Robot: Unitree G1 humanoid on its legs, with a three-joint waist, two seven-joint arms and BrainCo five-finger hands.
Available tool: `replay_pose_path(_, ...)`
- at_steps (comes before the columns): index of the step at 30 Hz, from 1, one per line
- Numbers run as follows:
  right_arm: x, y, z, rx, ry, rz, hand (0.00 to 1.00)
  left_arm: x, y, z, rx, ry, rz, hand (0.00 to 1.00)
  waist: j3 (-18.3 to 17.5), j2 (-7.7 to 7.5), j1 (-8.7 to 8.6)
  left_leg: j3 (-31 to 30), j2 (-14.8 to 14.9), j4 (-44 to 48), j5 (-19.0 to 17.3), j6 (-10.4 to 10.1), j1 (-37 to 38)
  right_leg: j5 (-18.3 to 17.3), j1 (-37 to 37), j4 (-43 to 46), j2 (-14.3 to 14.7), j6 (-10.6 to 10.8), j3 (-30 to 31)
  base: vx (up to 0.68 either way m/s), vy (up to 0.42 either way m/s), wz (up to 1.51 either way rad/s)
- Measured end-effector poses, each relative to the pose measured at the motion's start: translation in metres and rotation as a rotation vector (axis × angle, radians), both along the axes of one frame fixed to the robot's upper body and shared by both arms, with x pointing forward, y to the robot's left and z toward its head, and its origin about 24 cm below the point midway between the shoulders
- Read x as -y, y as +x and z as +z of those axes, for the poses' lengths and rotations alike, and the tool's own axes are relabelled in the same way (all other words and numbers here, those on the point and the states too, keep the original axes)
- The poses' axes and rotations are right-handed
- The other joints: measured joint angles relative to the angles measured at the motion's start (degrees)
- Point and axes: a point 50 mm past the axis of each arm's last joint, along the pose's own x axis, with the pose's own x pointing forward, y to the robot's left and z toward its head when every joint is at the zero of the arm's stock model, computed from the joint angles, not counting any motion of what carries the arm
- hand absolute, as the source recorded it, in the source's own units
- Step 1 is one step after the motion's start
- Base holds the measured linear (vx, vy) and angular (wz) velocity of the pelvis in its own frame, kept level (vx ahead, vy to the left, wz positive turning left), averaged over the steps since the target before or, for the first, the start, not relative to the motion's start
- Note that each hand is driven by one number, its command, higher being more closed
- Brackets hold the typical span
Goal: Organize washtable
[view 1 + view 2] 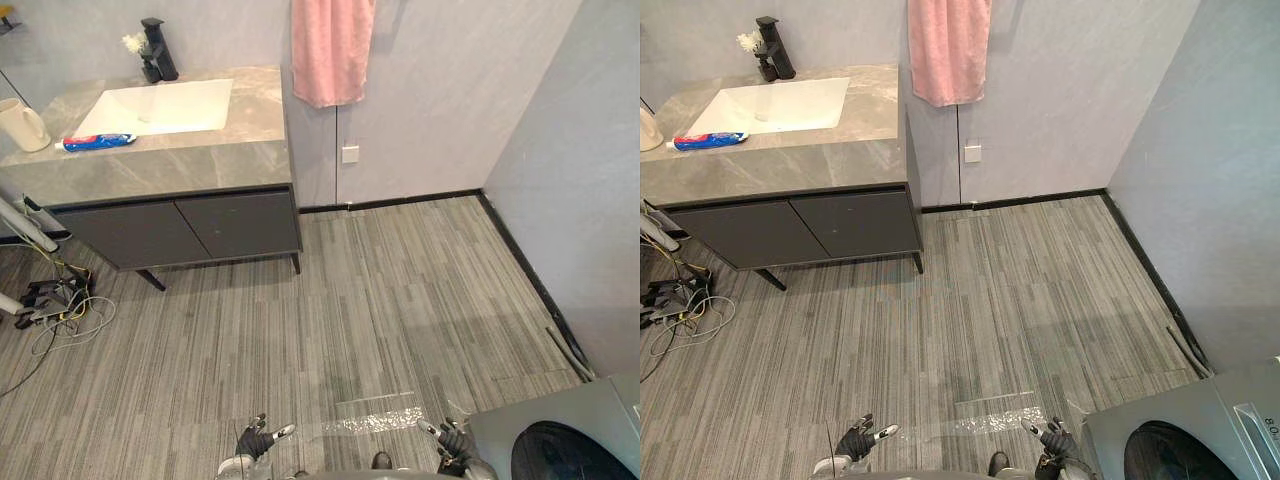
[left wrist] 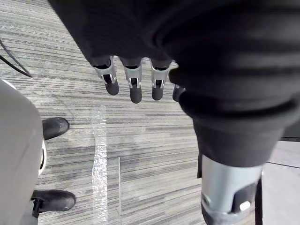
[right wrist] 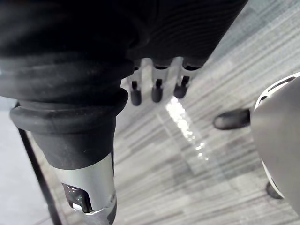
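The washtable (image 1: 170, 160) stands at the far left, a grey stone top over dark cabinet doors, with a white sink (image 1: 160, 106) set in it. A red, white and blue toothpaste tube (image 1: 98, 142) lies on the top in front of the sink. A cream mug (image 1: 20, 125) stands at the top's left end. A black faucet (image 1: 158, 48) rises behind the sink. My left hand (image 1: 258, 440) and right hand (image 1: 450, 440) hang low over the floor, far from the table, fingers straight and holding nothing.
A pink towel (image 1: 330, 50) hangs on the wall right of the washtable. A grey washing machine (image 1: 565, 435) stands at the lower right. Cables and a power strip (image 1: 50, 300) lie on the floor left of the cabinet. A clear tape strip (image 1: 375, 415) crosses the floor between my hands.
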Motion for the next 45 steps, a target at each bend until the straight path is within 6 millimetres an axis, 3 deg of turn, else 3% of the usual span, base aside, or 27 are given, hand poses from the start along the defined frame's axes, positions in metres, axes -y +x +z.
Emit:
replay_pose_path(22, -0.006, -0.001, -0.001, -0.009, 0.005, -0.015, 0.0, -0.004, 0.001, 0.001, 0.01, -0.004, 0.071, 0.0, 0.18, -1.67, -0.6, 0.07, -0.04, -0.37, 0.08, 0.14, -0.07, 0.43, 0.01, -0.36, 0.0, -0.61, -0.52, -0.03, -0.021, 0.0)
replay_pose_path(28, -0.008, 0.006, 0.0, 0.01, 0.018, -0.03, 0.0, -0.007, 0.011, 0.004, 0.037, -0.007, 0.084, 0.0, 0.5, -2.51, -0.64, 0.55, -0.48, -0.13, 0.15, 0.73, -2.7, 0.87, -2.99, 0.0, -0.38, -1.23, 0.02, -0.01, -0.002, -0.04)
replay_pose_path(29, -0.007, 0.008, 0.001, 0.014, 0.02, -0.037, 0.0, -0.006, 0.012, 0.004, 0.04, -0.008, 0.083, 0.0, 0.58, -2.37, -0.56, 0.98, -0.36, 0.0, 0.06, 0.91, -3.04, 0.56, -3.95, 1.08, -0.41, -1.1, 0.37, -0.01, 0.008, -0.29)
replay_pose_path(31, -0.008, 0.019, 0.004, 0.05, 0.038, -0.066, 0.0, -0.006, 0.015, 0.005, 0.048, -0.009, 0.08, 0.0, 1.71, -1.91, -0.69, 2.69, -0.08, 0.02, 0.11, 1.08, -3.85, -3.64, -10.39, 11.81, -1.3, -0.81, 0.71, -0.01, 0.02, -0.37)
replay_pose_path(34, -0.003, 0.03, 0.01, 0.099, 0.043, -0.102, 0.0, -0.003, 0.027, 0.008, 0.079, -0.011, 0.065, 0.0, 4.29, -1.02, -0.86, 3.0, 0.09, 0.02, -0.73, 2.65, -2.36, -8.95, -17.21, 26.68, -4.25, 0.18, -3.4, 0.02, -0.005, -0.15)
replay_pose_path(37, 0.001, 0.034, 0.012, 0.115, 0.041, -0.127, 0.0, -0.008, 0.034, 0.012, 0.099, 0.002, 0.081, 0.0, 5.38, -0.82, -0.71, 3.05, 2.14, 2.02, -3.82, 0.27, -1.41, -10.14, -22.03, 26.7, -8.99, -0.24, -8.77, 0.12, -0.06, -0.09)
replay_pose_path(38, 0.002, 0.035, 0.013, 0.117, 0.037, -0.126, 0.0, -0.009, 0.034, 0.012, 0.099, 0.004, 0.09, 0.0, 5.57, -0.52, -0.76, 3.07, 3.11, 2.66, -4.51, -0.37, -1.18, -9.74, -22.83, 25.74, -9.27, 0.0, -9.07, 0.22, -0.139, -0.1)
replay_pose_path(40, 0.005, 0.034, 0.013, 0.118, 0.028, -0.127, 0.0, -0.01, 0.034, 0.012, 0.1, 0.002, 0.107, 0.0, 5.84, -0.22, -0.9, 3.09, 5.78, 4.03, -6.22, -2.8, -0.03, -6.81, -24.97, 22.46, -10.09, -0.13, -10.01, 0.3, -0.16, -0.01)
replay_pose_path(42, 0.004, 0.021, 0.009, 0.085, 0.031, -0.125, 0.0, -0.01, 0.037, 0.013, 0.108, 0.001, 0.108, 0.0, 5.91, -1.98, -0.96, 2.61, 6.41, 4.32, -7.56, -6.03, 2.64, -2.07, -25.34, 20.54, -12.03, 0.45, -9.24, 0.42, -0.263, 0.21)
replay_pose_path(43, 0.007, 0.017, 0.009, 0.083, 0.029, -0.138, 0.0, -0.009, 0.036, 0.012, 0.107, -0.007, 0.124, 0.0, 5.67, -0.82, -1.22, 2.55, 8.31, 4.21, -7.21, -6.86, 3.77, 0.58, -25.78, 23.39, -11.22, -0.74, -8.4, 0.51, -0.318, 0.27)
replay_pose_path(44, 0.012, 0.022, 0.012, 0.103, 0.012, -0.123, 0.0, -0.003, 0.036, 0.012, 0.109, -0.029, 0.146, 0.0, 5.19, 0.11, -1.52, 2.78, 10.43, 6.47, -5.49, -8.89, 3.38, -1.83, -26.87, 27.43, -10.3, -2.48, -8.98, 0.68, -0.432, 0.19)
replay_pose_path(45, 0.011, 0.029, 0.014, 0.113, 0.007, -0.104, 0.0, 0.0, 0.038, 0.013, 0.118, -0.045, 0.16, 0.0, 5.23, -0.1, -1.14, 2.23, 12.16, 13.38, -2.73, -8.69, 0.15, -3.52, -27.13, 30.37, -11.09, -4.36, -9.85, 0.68, -0.451, 0.2)
